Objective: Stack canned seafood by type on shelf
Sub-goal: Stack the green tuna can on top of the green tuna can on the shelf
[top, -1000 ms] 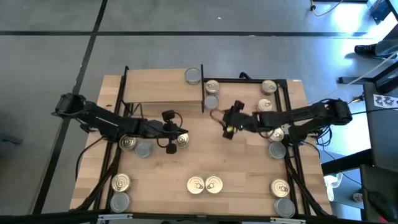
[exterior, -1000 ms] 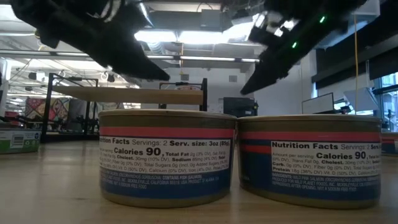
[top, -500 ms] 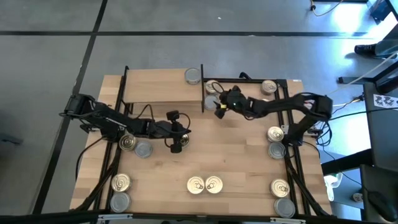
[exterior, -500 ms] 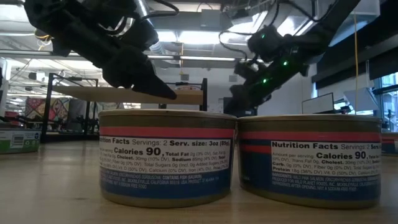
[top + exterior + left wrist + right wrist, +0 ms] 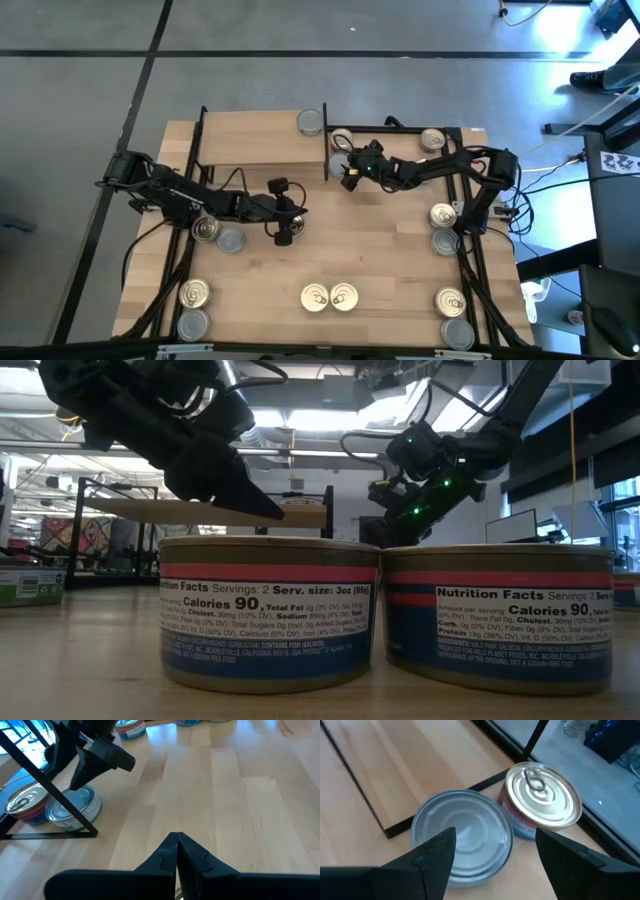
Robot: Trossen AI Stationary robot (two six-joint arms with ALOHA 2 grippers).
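The shelf [image 5: 250,135] stands at the table's far left, with one silver-topped tin [image 5: 311,122] on its right end. Just right of the shelf's end post, a silver-topped tin [image 5: 462,837] and a gold pull-tab tin [image 5: 543,800] stand side by side on the table. My right gripper [image 5: 349,172] hovers open over them [image 5: 492,851]. One finger is above the silver tin and the other is beside the gold one. My left gripper [image 5: 285,228] is shut at mid-table, left of centre, its fingertips [image 5: 176,837] pointing slantwise down at bare wood.
More tins stand in pairs: left edge [image 5: 205,230], near left corner [image 5: 194,293], near middle [image 5: 330,297], right edge [image 5: 443,213], near right corner [image 5: 450,301], and one at far right [image 5: 432,140]. Black frame rails run along both sides. The table's middle is bare wood [image 5: 380,240].
My right gripper has swung toward the far edge and the shelf's right end, sinking and tipping down until it hangs over the two tins there; it stays open. My left gripper has edged right and down, partly covering a gold-lidded tin that still shows beside it.
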